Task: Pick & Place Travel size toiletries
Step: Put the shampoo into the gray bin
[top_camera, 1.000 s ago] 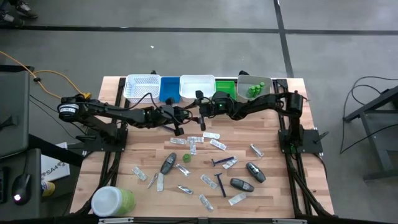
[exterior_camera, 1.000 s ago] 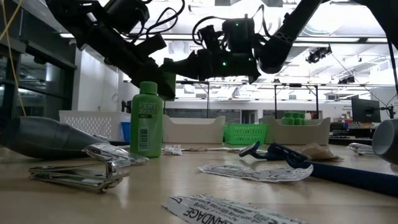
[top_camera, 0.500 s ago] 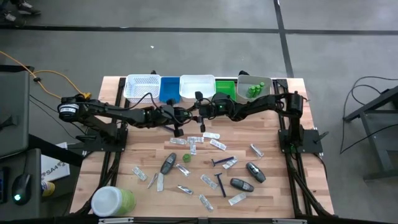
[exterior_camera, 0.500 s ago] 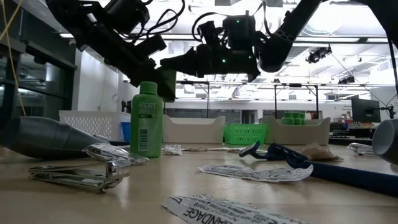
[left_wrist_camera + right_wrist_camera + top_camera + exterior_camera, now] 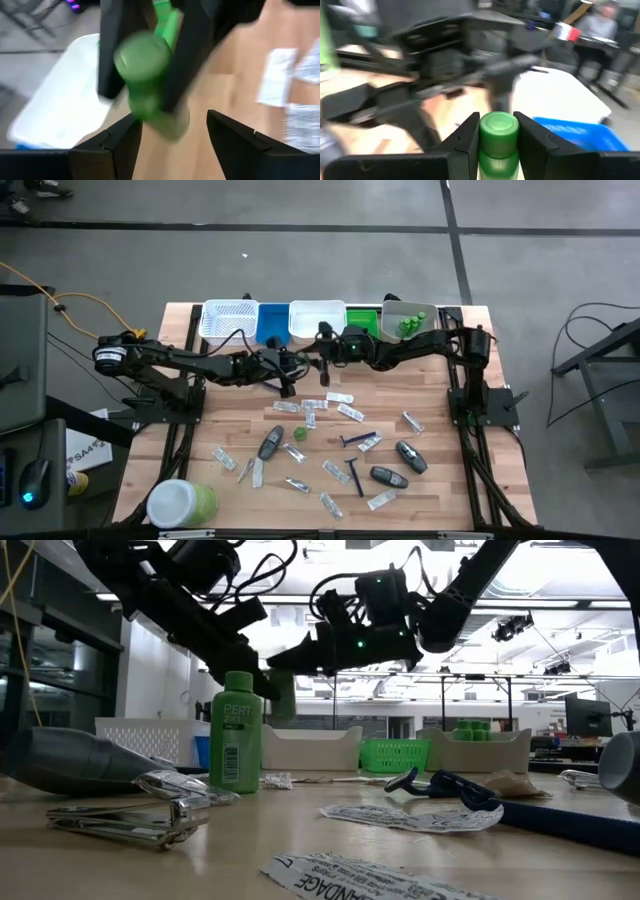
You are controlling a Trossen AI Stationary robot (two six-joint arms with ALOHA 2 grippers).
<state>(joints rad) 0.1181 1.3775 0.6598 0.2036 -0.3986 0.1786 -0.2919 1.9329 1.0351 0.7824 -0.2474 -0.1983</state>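
Above the desk (image 5: 420, 395), just before the white tray (image 5: 316, 321), I see the right claw (image 5: 325, 352) clamped on a small green bottle (image 5: 498, 135) and the left claw (image 5: 290, 372) gaping close alongside; crowding risks a knock that loosens it.

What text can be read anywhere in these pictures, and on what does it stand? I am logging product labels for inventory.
"PERT": on the upright green bottle in the low view; the small print and barcode below it are too small to read.
"BANDAGE", cut off at the edge: on the flat sachet nearest the low camera.
Print on the sachet behind it: too small to read.
The high view and wrist views show no readable text.
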